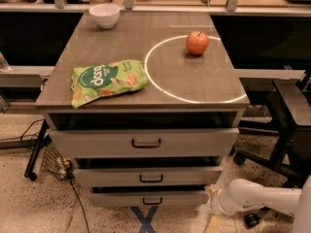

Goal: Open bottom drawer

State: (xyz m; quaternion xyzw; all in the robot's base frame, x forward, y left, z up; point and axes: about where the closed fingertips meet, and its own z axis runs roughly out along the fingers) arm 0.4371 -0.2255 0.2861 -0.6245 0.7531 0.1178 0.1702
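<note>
The bottom drawer (121, 198) is the narrowest, lowest grey front of the cabinet, with a small dark bracket handle (152, 201). It stands out a little from the frame, like the two drawers above it. My gripper (213, 212) is at the end of the white arm (257, 198), low at the bottom right. It sits just right of the bottom drawer's right end, about half the drawer's width from the handle and not touching it.
The mid drawer (107, 177) and the top drawer (97, 142) sit above. On the cabinet top are a green snack bag (107, 81), a red apple (197, 42) and a white bowl (105, 14). A dark chair base (286, 130) stands at the right, and cables and a basket (53, 161) at the left.
</note>
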